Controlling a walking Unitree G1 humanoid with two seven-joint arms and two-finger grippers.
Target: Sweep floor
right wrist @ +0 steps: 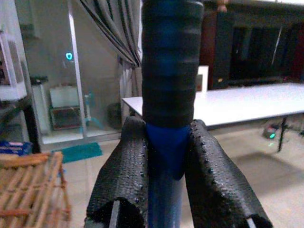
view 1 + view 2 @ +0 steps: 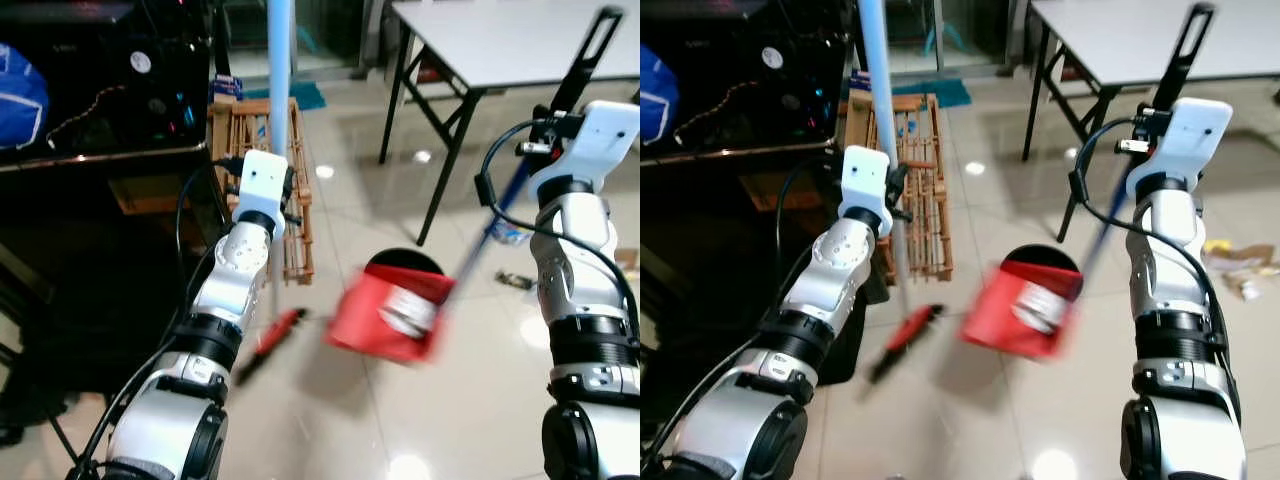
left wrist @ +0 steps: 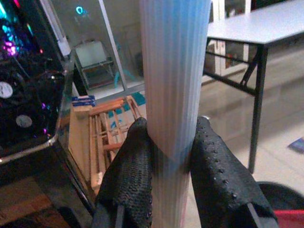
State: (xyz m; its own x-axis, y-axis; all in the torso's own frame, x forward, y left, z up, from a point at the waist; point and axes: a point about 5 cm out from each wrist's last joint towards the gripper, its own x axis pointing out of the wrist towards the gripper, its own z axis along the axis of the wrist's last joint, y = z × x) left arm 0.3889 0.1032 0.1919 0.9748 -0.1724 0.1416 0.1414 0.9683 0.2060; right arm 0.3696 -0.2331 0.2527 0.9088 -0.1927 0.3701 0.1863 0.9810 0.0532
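Broom handle (image 3: 174, 85) between left fingers (image 3: 130, 175)

Honestly nothing here is readable. The red dustpan (image 2: 388, 312) has a piece of white litter in it, but it's too blurred to make out. The small blue box (image 3: 83, 100) on the wooden rack (image 2: 290, 190) shows print, too tiny to read.

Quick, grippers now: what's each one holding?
Left gripper: closed on the light blue broom handle.
Right gripper: closed on the dark blue dustpan handle, red dustpan lifted off the floor.
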